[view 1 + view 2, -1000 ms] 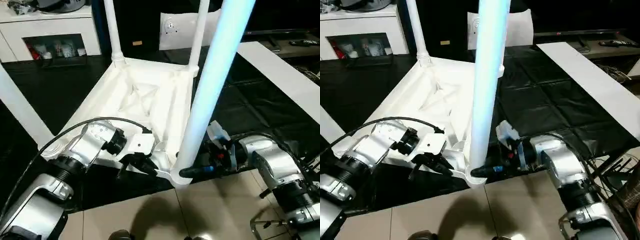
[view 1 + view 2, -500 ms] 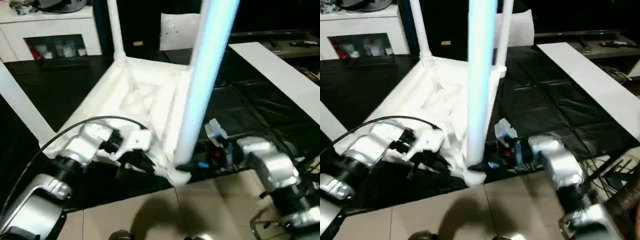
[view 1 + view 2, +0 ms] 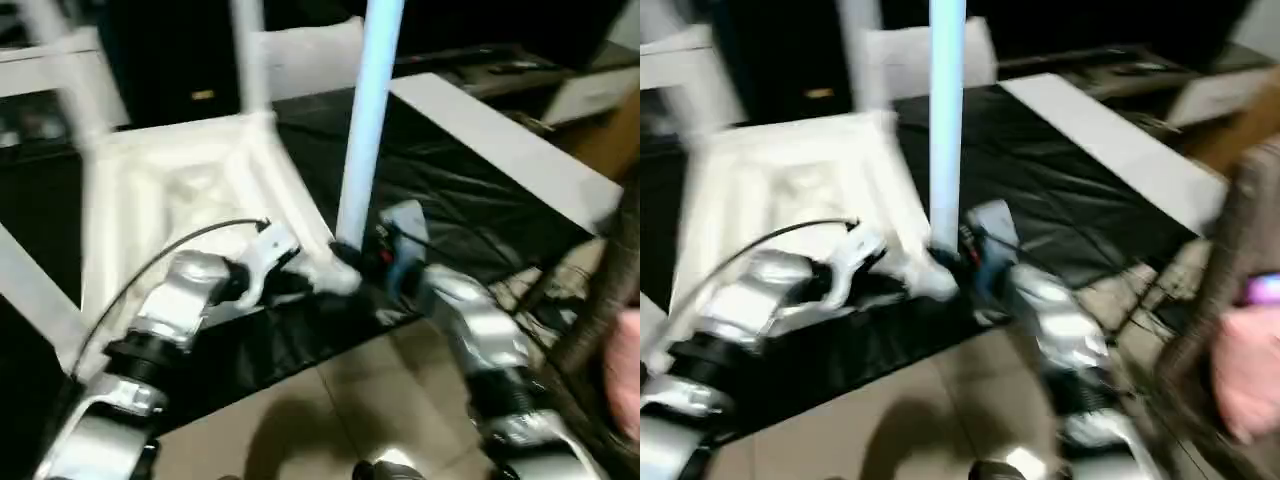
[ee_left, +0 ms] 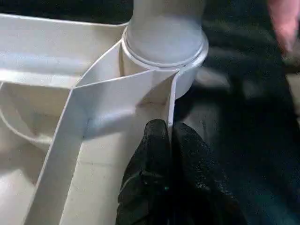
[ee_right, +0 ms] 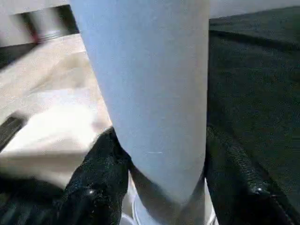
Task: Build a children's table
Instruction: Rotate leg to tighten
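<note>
**Turning the tabletop: hold the rim firmly and keep the tube plumb**

The right gripper (image 5: 159,187) is standing with its two black fingers (image 5: 96,187) on either side of the near leg (image 3: 368,120), clasping the tube low down, just above the round corner socket (image 4: 165,44). The jaws are standing about half apart, which is the width of the tube. The left gripper (image 4: 168,140) is pinched shut on the thin side wall of the tabletop (image 3: 180,190), right beside that same socket, so the two grippers are working close together at one corner.

The tabletop is lying upside down, ribbed underside up, on black sheeting (image 3: 470,190) spread over a work table. The near leg is rising upright out of its socket, and two more legs are already standing in the far corners (image 3: 250,60).

Judging from this, the step in hand is turning and sliding the tabletop across the sheeting. To do it well, the left gripper should be keeping hold of the rim so the corner cannot lift, while the right gripper is guiding the tube round with it. Any tilt would likely strain the leg in its socket. A person's hand (image 3: 625,370) is showing at the right edge, so wide swings of the arm are best avoided.
</note>
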Controlling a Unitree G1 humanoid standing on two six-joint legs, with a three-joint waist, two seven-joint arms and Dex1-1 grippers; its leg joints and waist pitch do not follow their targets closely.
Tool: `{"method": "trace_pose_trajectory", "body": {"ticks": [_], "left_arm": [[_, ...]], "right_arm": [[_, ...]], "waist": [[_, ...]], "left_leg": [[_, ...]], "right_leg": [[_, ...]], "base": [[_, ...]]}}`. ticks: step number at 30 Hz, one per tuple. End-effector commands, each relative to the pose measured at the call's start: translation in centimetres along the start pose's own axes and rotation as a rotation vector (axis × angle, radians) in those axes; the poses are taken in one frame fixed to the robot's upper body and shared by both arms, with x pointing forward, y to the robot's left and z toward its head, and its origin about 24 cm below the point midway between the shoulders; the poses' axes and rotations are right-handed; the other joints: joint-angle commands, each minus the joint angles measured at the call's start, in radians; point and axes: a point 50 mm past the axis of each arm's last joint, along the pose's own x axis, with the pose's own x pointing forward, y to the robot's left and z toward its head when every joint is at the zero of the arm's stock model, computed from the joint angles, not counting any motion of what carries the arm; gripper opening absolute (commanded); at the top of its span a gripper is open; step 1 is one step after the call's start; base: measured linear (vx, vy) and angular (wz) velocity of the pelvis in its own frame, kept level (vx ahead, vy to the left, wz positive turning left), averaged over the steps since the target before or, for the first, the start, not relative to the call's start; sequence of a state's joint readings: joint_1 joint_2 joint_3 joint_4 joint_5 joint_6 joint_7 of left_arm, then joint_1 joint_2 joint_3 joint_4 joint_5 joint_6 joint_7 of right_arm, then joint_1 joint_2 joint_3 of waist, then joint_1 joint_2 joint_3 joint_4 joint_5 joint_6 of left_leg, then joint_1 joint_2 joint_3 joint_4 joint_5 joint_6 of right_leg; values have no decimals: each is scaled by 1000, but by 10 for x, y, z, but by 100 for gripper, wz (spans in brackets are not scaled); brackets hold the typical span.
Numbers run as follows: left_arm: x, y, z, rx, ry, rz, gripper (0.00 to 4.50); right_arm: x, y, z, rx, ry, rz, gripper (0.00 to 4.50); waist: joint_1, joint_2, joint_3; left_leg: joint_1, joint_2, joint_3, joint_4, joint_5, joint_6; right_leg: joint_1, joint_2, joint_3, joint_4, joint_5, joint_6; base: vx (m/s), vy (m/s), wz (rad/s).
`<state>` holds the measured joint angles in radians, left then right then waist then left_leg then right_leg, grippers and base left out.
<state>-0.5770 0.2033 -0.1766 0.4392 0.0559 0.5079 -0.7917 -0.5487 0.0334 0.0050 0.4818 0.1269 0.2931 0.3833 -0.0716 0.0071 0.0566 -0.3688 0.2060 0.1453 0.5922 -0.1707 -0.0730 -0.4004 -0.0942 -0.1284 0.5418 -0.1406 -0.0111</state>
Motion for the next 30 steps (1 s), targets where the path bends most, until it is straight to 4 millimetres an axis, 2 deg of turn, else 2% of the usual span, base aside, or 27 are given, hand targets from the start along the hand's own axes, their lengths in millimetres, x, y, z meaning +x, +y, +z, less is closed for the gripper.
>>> {"method": "trace_pose_trajectory", "body": {"ticks": [1,3,4,7,9,12,13,14,16,17,18,19,21,23,26,27,28,29,30], "left_arm": [[7,-13,36,43,-137,-7,0],[8,-14,37,64,-134,-6,0],[8,-15,37,72,-131,-5,0],[4,-12,33,119,-105,-14,0],[1,-11,31,152,-94,-28,0],[-6,-6,25,204,-75,-71,0],[-7,-4,24,217,-71,-77,0],[-10,-1,21,251,-63,-95,0],[-15,7,19,288,-48,-99,0],[-18,9,19,317,-47,-113,0],[-20,14,19,334,-37,-113,0],[-22,17,19,352,-31,-117,0],[-25,21,20,407,-35,-139,0],[-29,28,21,453,-11,-155,0],[-34,39,22,525,28,-144,0],[-35,42,24,530,25,-121,0],[-37,46,26,525,11,-93,0],[-39,48,29,516,-14,-92,0],[-40,48,31,497,-40,-96,0]], "right_arm": [[13,33,-14,70,59,100,197],[12,33,-14,61,49,105,253],[12,32,-14,52,48,108,267],[4,25,-17,18,34,120,288],[1,22,-17,4,26,122,309],[-13,7,-14,0,-9,112,330],[-16,4,-14,-6,-17,117,345],[-24,-1,-12,-21,-35,131,353],[-37,-7,-10,-41,-48,162,360],[-43,-8,-9,-53,-52,190,368],[-50,-9,-10,-71,-45,219,381],[-55,-9,-11,-87,-38,241,391],[-65,-8,-13,-109,-24,299,401],[-77,-11,-15,-125,-13,321,423],[-89,-17,-13,-136,-19,285,442],[-92,-17,-13,-133,-22,281,447],[-95,-17,-12,-127,-27,275,447],[-98,-15,-12,-123,-31,268,447],[-101,-14,-12,-117,-37,263,447]], "waist": [[3,4,-63],[7,3,-66],[9,3,-70],[18,1,-72],[26,0,-71],[41,2,-71],[50,2,-74],[58,9,-75],[70,6,-79],[74,5,-78],[81,6,-81],[87,5,-78],[89,5,-75],[96,6,-70],[106,5,-70],[105,3,-68],[107,11,-68],[108,8,-68],[108,6,-67]], "left_leg": [[11,9,-10,-78,-489,0],[4,8,-6,-77,-436,18],[0,10,-3,-78,-396,26],[-4,10,5,-76,-322,46],[-5,11,7,-75,-303,54],[0,12,11,-72,-283,53],[1,14,13,-70,-257,53],[-3,14,13,-71,-231,54],[-1,15,15,-69,-196,59],[-3,14,14,-70,-188,64],[0,15,15,-68,-179,69],[0,16,15,-70,-178,71],[4,16,16,-72,-227,60],[8,17,16,-76,-276,45],[12,18,14,-78,-300,26],[9,15,13,-78,-306,25],[13,13,14,-77,-316,19],[16,12,16,-75,-319,20],[10,12,13,-77,-313,19]], "right_leg": [[45,-54,25,-78,-521,-119],[48,-55,34,-72,-483,-133],[51,-54,40,-64,-431,-150],[56,-53,46,-53,-360,-177],[56,-52,46,-54,-374,-170],[51,-52,51,-54,-402,-159],[53,-53,53,-50,-381,-162],[56,-49,54,-48,-350,-164],[57,-46,57,-35,-277,-176],[59,-44,56,-37,-267,-176],[59,-43,57,-33,-242,-177],[57,-41,58,-29,-226,-181],[54,-42,57,-35,-284,-176],[49,-44,58,-45,-363,-150],[45,-47,58,-50,-414,-124],[47,-46,57,-51,-428,-118],[44,-46,55,-57,-451,-107],[40,-45,55,-61,-459,-103],[45,-47,55,-59,-463,-101]], "base": [[0,0,0],[0,0,0],[0,0,0],[0,0,0],[0,0,0],[0,0,0],[0,0,0],[0,0,0],[0,0,0],[0,0,0],[0,0,0],[0,0,0],[0,0,0],[0,0,0],[0,0,0],[0,0,0],[0,0,0],[0,0,0],[0,0,0]]}}
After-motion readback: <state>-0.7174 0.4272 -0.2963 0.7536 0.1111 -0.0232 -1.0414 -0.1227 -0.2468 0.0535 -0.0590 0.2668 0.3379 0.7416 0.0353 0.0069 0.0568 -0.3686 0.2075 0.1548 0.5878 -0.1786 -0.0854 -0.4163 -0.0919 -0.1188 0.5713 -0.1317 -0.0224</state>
